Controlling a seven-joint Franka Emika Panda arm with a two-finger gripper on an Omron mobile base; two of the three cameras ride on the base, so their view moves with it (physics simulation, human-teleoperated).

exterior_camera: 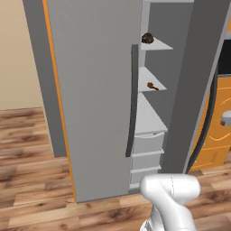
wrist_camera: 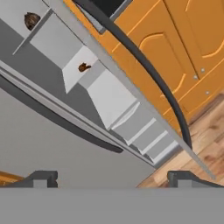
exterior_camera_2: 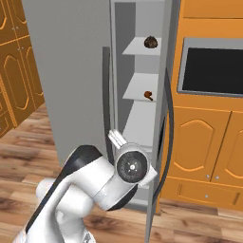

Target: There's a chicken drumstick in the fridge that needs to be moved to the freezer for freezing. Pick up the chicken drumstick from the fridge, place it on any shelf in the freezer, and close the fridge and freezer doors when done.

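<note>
Item: chicken drumstick (exterior_camera: 152, 85), lying on the middle solid shelf of the narrow open compartment (exterior_camera: 155, 108), below a round dark lump (exterior_camera: 147, 38). Gripper (wrist_camera: 112, 179): jaws wide, empty. We judge only the right-hand door remains; we push squarely.

Freezer (exterior_camera: 153, 108) shelves matt grey; floor (exterior_camera: 31, 149) wood-grain planks; cabinet doors (exterior_camera_2: 209, 142) arch-panelled orange.

base views flank arm | hand view rolled | shared: freezer (exterior_camera: 151, 108)
</note>
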